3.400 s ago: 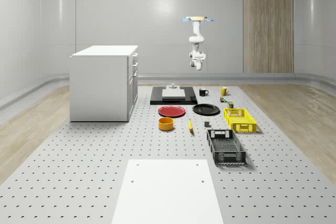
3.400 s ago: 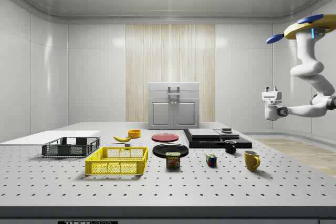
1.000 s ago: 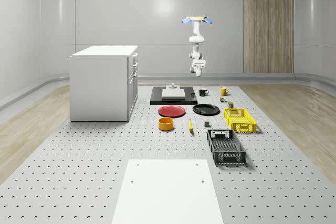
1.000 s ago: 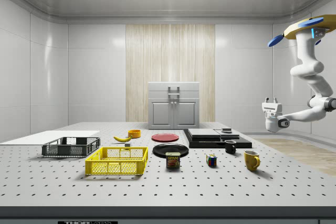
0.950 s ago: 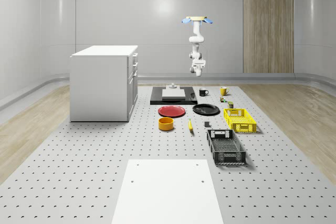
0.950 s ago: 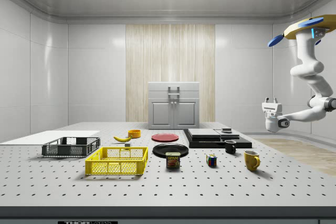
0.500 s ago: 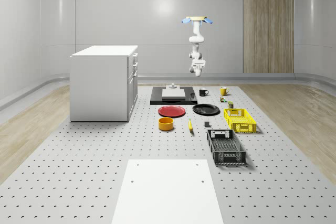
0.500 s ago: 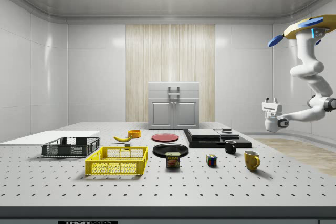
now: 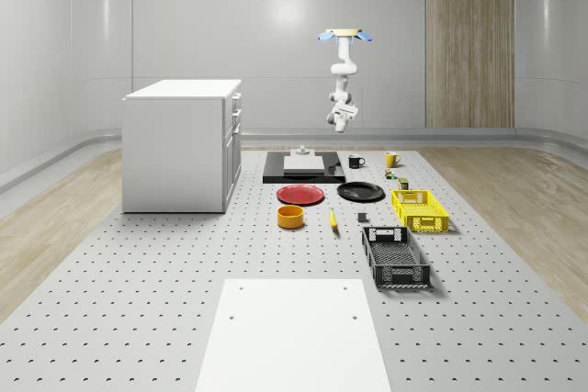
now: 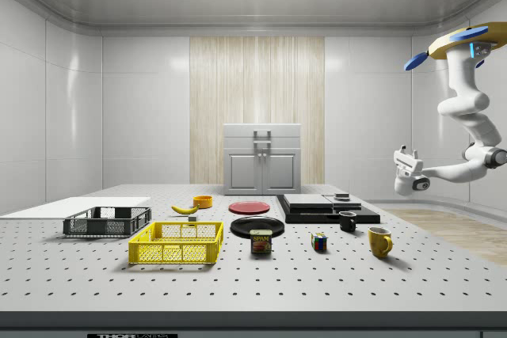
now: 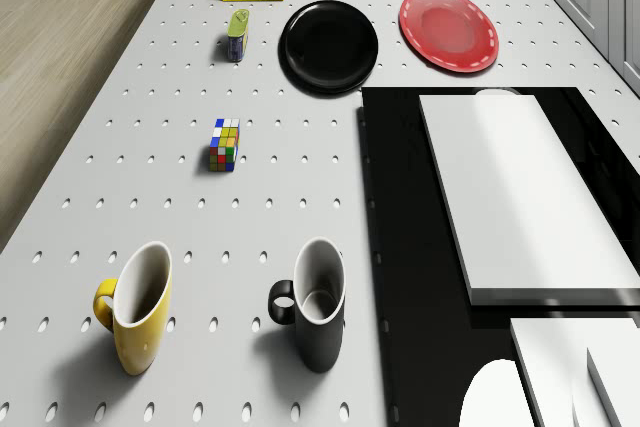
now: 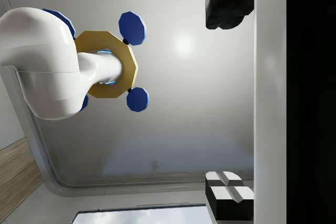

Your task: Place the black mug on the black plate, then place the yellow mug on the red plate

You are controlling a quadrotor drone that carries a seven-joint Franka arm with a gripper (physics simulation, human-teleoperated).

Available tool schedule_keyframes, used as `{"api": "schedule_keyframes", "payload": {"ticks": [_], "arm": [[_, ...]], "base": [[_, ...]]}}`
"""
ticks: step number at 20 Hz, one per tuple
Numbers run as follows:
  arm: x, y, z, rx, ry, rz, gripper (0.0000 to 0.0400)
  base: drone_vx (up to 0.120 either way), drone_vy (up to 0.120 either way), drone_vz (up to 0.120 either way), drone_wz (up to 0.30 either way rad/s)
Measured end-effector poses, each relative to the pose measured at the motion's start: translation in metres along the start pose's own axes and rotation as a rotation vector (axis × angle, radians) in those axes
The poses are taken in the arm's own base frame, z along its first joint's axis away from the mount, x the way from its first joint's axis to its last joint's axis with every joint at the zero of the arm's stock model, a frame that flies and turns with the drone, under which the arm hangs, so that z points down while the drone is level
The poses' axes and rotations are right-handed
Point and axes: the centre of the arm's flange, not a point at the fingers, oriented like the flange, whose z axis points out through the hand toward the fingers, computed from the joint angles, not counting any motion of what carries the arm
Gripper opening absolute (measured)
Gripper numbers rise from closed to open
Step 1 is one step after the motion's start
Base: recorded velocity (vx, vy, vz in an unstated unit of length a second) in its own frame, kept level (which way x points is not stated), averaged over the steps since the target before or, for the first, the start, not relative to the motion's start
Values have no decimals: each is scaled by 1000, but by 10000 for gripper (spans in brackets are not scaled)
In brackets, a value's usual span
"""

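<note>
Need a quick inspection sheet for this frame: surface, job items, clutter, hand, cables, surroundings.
Surface: perforated grey table, white sheet at near end.
Job's things: black mug and yellow mug upright on the table, side by side, apart; black plate and red plate bare.
Clutter: Rubik's cube, can, yellow crate, black crate, banana, orange bowl, black slab with white blocks.
Hand: hand raised, fingers open, empty; drone hovers beyond the table's far end.
Cables: nothing seen.
Surroundings: white cabinet, wood panel wall.

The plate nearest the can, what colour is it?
Black plate; the drone view shows it best.
</note>
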Motion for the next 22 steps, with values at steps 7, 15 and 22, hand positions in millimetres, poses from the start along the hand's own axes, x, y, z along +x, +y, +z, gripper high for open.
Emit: {"api": "schedule_keyframes", "payload": {"ticks": [7,15,22], "arm": [[-47,-45,25,-503,506,-15,400],[-66,-61,141,-1414,1412,-40,400],[-42,-36,183,-1805,1802,-58,400]], "base": [[114,0,-34,0],[120,0,-120,0],[120,0,-120,0]]}}
